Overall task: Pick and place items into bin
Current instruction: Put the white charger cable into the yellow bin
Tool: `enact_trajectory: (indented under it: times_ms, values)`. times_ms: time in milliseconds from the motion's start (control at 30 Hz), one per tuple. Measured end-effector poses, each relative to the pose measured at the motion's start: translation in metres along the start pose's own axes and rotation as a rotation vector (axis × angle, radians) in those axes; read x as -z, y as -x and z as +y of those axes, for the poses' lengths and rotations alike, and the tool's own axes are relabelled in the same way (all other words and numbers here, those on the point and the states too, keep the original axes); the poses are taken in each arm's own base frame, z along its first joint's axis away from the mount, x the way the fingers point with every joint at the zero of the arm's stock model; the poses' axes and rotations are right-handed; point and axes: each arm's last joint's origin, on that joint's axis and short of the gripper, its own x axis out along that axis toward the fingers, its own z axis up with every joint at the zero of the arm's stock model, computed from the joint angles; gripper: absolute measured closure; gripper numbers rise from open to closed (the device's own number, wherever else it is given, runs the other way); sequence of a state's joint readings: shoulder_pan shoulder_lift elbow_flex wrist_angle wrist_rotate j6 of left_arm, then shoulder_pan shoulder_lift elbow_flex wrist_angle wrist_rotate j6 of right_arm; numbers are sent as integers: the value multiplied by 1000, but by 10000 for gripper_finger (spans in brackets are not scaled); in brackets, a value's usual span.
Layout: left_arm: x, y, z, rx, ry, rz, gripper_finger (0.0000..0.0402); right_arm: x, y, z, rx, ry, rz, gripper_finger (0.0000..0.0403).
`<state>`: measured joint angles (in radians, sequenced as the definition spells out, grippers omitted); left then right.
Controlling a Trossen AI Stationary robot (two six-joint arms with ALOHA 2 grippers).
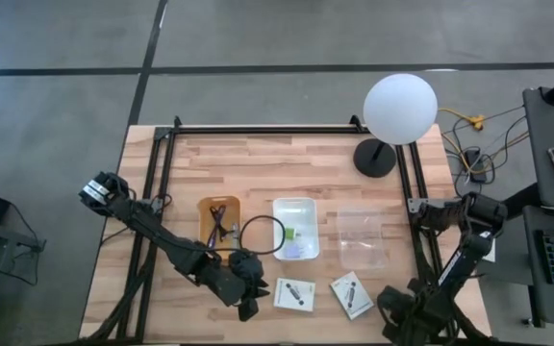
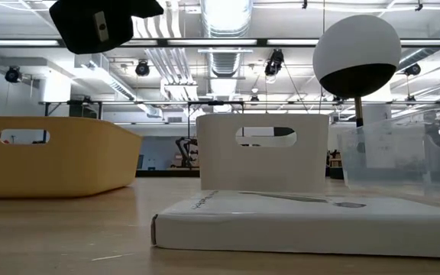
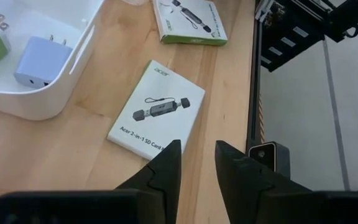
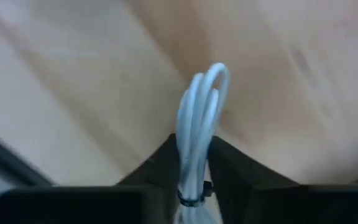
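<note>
Risk notes, positions given against the white bin [image 1: 295, 206], left to right.

Left of it: yellow bin [image 1: 218, 205] with dark cables [image 1: 219, 228] inside; the left arm's own dark cable loop [image 1: 263, 235] in the air above the two bins.

Below-left of it: left gripper [image 3: 197, 163] hovering over bare wood, fingers [image 3: 166, 165] a narrow gap apart, nothing between them. Nearest card [image 3: 157, 114] just ahead of the tips. Judged risk: flat card, thin edge; narrow opening likely to push it along the table rather than take it.

Inside it: green block [image 1: 289, 232] and purple charger [image 3: 41, 59].

Below it: second card [image 1: 351, 294], near the first.

Right of it: clear bin [image 1: 364, 238], apparently empty.

Far below-right, near the table edge: right gripper [image 4: 194, 155] clamped on a coiled white cable [image 4: 201, 118]. Judged risk: coil gripped at one side only; could slip or swing and miss on release.
</note>
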<state>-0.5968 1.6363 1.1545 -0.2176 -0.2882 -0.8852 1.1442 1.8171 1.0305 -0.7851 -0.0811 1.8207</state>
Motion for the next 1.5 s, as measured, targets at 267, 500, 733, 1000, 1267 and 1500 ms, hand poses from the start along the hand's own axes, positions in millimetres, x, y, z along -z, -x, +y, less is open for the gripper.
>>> enact_trajectory:
  times_ms: [267,500,733,1000,1267,1500]
  values:
    - [1,1,-2,5,-2,2,320,-11,34,-15,-254,-256,-242,386]
    - [-6,4,-8,17,14,-77,320,-28,108,-34,-758,-472,-754,388]
    - [-26,9,-8,-15,139,-290,297,-93,143,-27,-706,-410,-920,389]
    - [-46,26,-1,-49,179,-417,202,-149,171,-5,-849,-177,-978,389]
    - [-79,48,6,51,162,-548,186,-173,160,11,-817,-88,-940,390]
    - [-91,37,22,82,159,-480,190,-187,164,33,-819,-11,-930,390]
